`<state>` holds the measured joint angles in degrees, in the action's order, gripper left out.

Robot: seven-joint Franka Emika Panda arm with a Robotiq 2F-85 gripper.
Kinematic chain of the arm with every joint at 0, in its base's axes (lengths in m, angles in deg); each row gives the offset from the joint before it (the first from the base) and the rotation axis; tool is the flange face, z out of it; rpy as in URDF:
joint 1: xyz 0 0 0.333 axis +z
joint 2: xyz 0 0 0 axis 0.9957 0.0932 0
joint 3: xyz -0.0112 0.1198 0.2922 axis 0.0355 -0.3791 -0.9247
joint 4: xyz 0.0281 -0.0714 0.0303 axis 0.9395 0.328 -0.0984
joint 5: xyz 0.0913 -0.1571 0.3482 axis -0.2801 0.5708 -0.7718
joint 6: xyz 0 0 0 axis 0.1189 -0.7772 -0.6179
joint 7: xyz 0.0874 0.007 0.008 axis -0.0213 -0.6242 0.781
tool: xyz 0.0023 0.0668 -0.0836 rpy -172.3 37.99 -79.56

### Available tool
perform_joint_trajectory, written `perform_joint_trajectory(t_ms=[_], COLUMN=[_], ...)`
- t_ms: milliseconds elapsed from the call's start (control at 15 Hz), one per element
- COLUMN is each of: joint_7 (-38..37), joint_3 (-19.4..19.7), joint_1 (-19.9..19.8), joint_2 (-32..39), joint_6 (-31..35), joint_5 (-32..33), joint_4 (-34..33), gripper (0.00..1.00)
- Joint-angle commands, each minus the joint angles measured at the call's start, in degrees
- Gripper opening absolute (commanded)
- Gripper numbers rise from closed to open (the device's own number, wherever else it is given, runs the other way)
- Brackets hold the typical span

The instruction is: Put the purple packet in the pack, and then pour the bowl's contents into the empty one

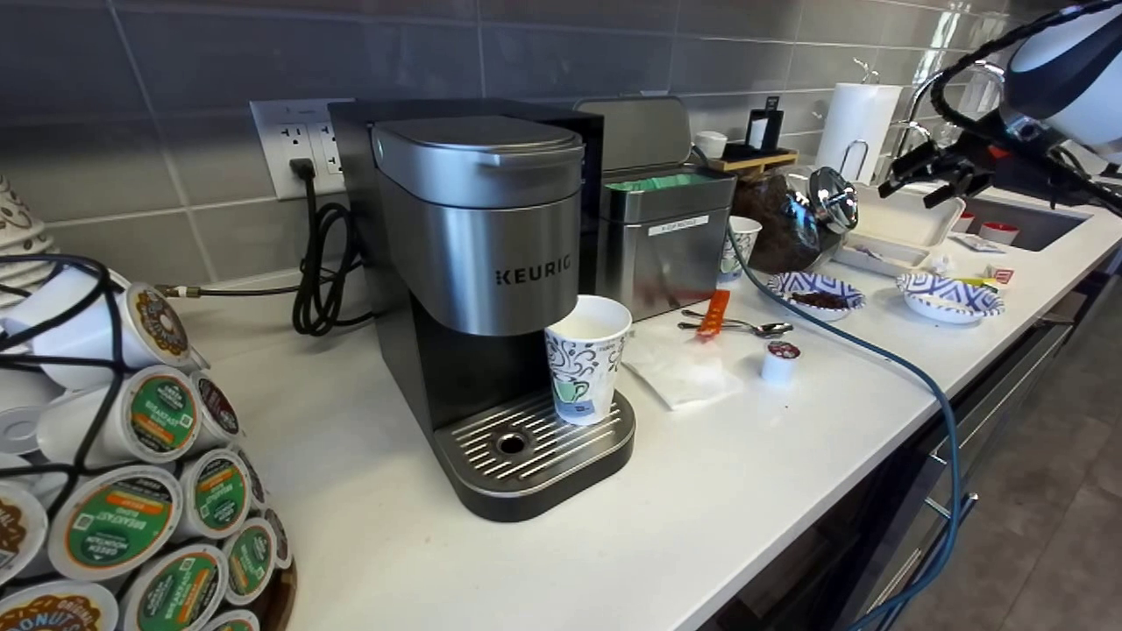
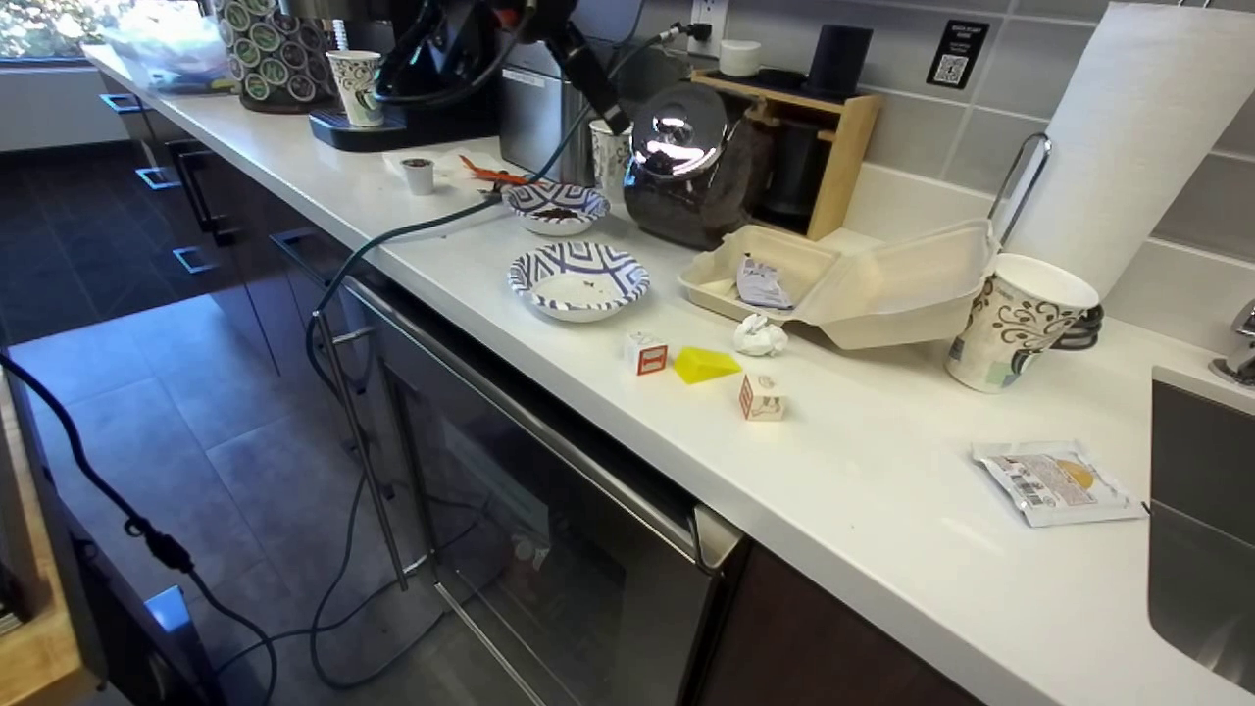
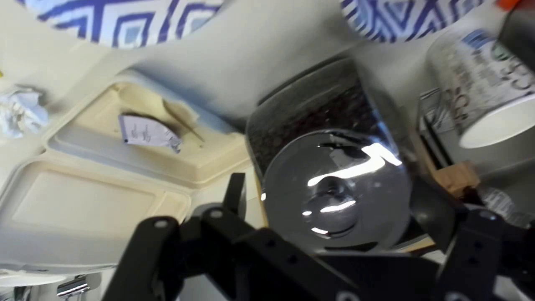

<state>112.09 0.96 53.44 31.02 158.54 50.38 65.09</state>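
Between the wide-apart jaws of the gripper (image 3: 330,188) I see nothing held. To one side of them, the purple packet (image 2: 763,284) lies in the pack (image 2: 833,289); that half looks done. Farther out sits the bowl (image 2: 559,227), blue-and-white, its dark bits seemingly unpoured into the wider bowl (image 2: 580,263).

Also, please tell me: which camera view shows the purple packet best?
The wrist view: there the purple packet appears largest, uncovered and seen from above inside the open pack, though the picture is slightly blurred. Both exterior views also show it in the pack, but smaller.
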Motion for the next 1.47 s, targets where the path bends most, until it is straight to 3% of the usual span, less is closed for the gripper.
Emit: perform_joint_trajectory(t_ms=[0, 133, 200, 400, 467, 667, 867, 1133, 1400], joint_7=[3.7, 1.2, 1.9, 1.3, 3.2, 16.8, 26.5, 36.9, 44.1], joint_3=[-5.6, -6.4, -6.0, -6.6, -5.7, -5.5, -5.8, -4.7, -5.0], joint_1=[0.4, 1.8, 1.2, 2.0, 2.0, 2.4, -1.0, -5.7, -8.2], joint_2=[-10.7, -13.1, -8.7, -11.9, -8.8, -2.1, 3.3, 6.6, 7.4], joint_6=[-0.6, -1.5, 0.0, -0.1, -2.6, -8.6, -13.9, -20.9, -23.5], joint_5=[-8.8, -10.1, -8.0, -8.9, -10.8, -25.5, -33.3, -37.3, -39.4], joint_4=[12.2, 15.2, 10.4, 14.1, 11.2, 2.9, -0.4, 0.4, 0.3], gripper=[1.0, 1.0, 1.0, 1.0, 1.0, 1.0, 1.0, 1.0, 1.0])
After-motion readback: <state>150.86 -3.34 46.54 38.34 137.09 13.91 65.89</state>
